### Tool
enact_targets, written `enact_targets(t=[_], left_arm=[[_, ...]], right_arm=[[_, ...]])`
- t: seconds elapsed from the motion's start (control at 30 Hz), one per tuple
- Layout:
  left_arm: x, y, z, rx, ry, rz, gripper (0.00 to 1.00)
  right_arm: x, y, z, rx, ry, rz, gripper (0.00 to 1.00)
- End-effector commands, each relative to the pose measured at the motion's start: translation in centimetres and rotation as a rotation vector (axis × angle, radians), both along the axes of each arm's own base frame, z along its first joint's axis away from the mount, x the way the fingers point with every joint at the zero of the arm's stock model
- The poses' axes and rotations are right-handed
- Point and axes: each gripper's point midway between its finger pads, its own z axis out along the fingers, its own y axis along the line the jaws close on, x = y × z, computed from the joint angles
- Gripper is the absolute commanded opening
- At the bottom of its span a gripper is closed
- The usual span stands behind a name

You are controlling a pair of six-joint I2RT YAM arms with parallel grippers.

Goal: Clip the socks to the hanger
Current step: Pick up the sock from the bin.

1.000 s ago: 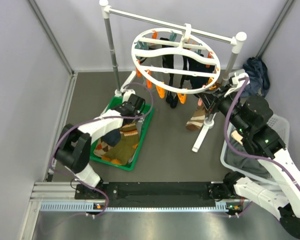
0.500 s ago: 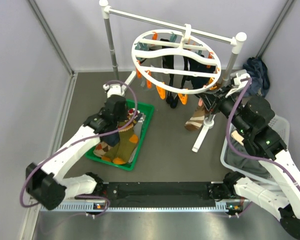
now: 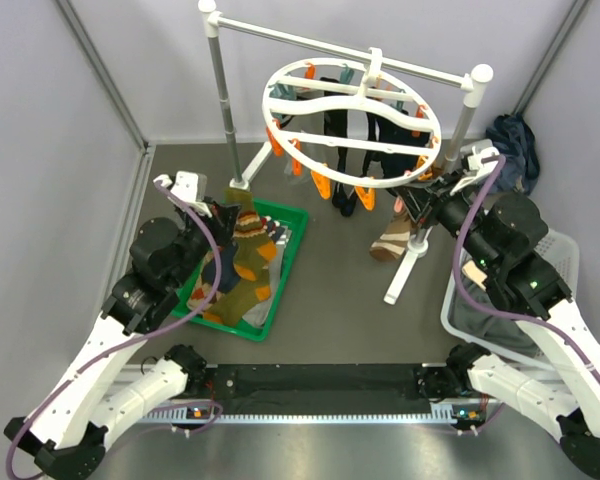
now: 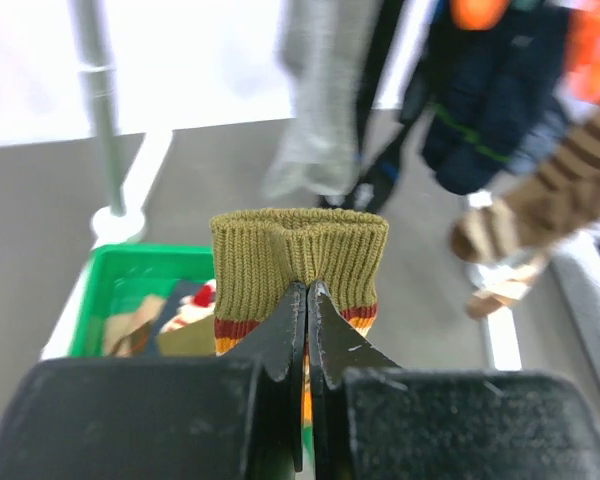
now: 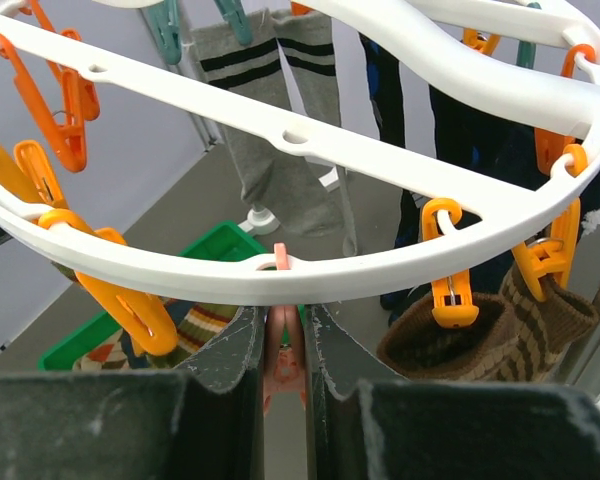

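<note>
My left gripper (image 4: 307, 290) is shut on the cuff of an olive sock (image 4: 300, 245) with red and orange stripes. From above, that sock (image 3: 250, 245) hangs from the gripper (image 3: 227, 213) over the green tray (image 3: 292, 257), where more socks (image 3: 235, 297) lie. My right gripper (image 5: 283, 315) is shut on a pink-orange clip (image 5: 285, 350) under the front rim of the white ring hanger (image 5: 371, 271). A grey banded sock (image 5: 280, 120), dark navy socks (image 5: 460, 130) and a brown striped sock (image 5: 480, 330) hang from other clips.
The hanger hangs from a white-and-grey rail stand (image 3: 223, 100) whose foot (image 3: 405, 270) reaches toward the middle. A white lattice basket (image 3: 563, 243) sits at the right by my right arm. A dark blue cloth bundle (image 3: 510, 145) lies at the back right.
My left arm has risen out of the tray and drawn back to the left, lifting the striped olive sock by its cuff. The right arm has stayed on its clip.
</note>
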Motion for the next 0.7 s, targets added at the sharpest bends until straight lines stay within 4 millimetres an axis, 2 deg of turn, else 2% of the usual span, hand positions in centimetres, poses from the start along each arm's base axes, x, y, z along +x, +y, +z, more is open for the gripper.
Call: enact_targets(t=[0.0, 0.03, 0.27, 0.3, 0.33, 0.37, 0.43, 0.47, 0.5, 0.53, 0.57, 0.63, 0.67], left_arm=[[-1.7, -3.5, 3.6, -0.052, -0.090, -0.223, 0.00], [-2.3, -4.8, 3.7, -0.064, -0.095, -0.302, 0.00], [-4.1, -9.9, 3.4, -0.148, -0.109, -0.519, 0.00], [-4.2, -10.5, 3.8, -0.156, -0.132, -0.533, 0.00], [-4.0, -11.4, 3.1, -0.148, -0.121, -0.542, 0.00], [-5.0, -12.8, 3.1, -0.130, -0.135, -0.585, 0.00], [-4.8, -14.3, 2.9, -0.101, -0.151, -0.570, 0.00], [-6.0, -15.8, 2.9, -0.076, -0.171, -0.612, 0.00], [-5.9, -16.3, 3.3, -0.076, -0.187, -0.594, 0.00], [-5.8, -17.3, 2.8, -0.065, -0.181, -0.605, 0.00], [-6.5, -18.4, 2.7, -0.062, -0.187, -0.632, 0.00], [-6.4, -19.9, 2.6, -0.075, -0.203, -0.643, 0.00], [-7.0, -20.8, 2.4, -0.073, -0.209, -0.667, 0.00]], right_arm=[[-0.3, 0.5, -0.1, 0.021, 0.009, 0.028, 0.00], [-0.3, 0.5, -0.1, 0.024, 0.010, 0.028, 0.00], [-0.5, 0.5, 0.1, 0.035, 0.011, 0.033, 0.00], [-0.5, 0.6, 0.1, 0.041, 0.009, 0.038, 0.00], [-0.5, 0.7, 0.2, 0.045, 0.008, 0.040, 0.00], [-0.5, 0.8, 0.2, 0.047, 0.011, 0.045, 0.00], [-0.5, 0.9, 0.2, 0.057, 0.014, 0.052, 0.00], [-0.6, 1.0, 0.2, 0.060, 0.015, 0.055, 0.00], [-0.6, 1.0, 0.1, 0.064, 0.019, 0.055, 0.00], [-0.6, 1.1, 0.1, 0.066, 0.019, 0.059, 0.00], [-0.7, 1.0, 0.2, 0.070, 0.018, 0.060, 0.00], [-0.7, 1.1, 0.3, 0.082, 0.021, 0.064, 0.00], [-0.8, 1.2, 0.3, 0.086, 0.020, 0.069, 0.00]])
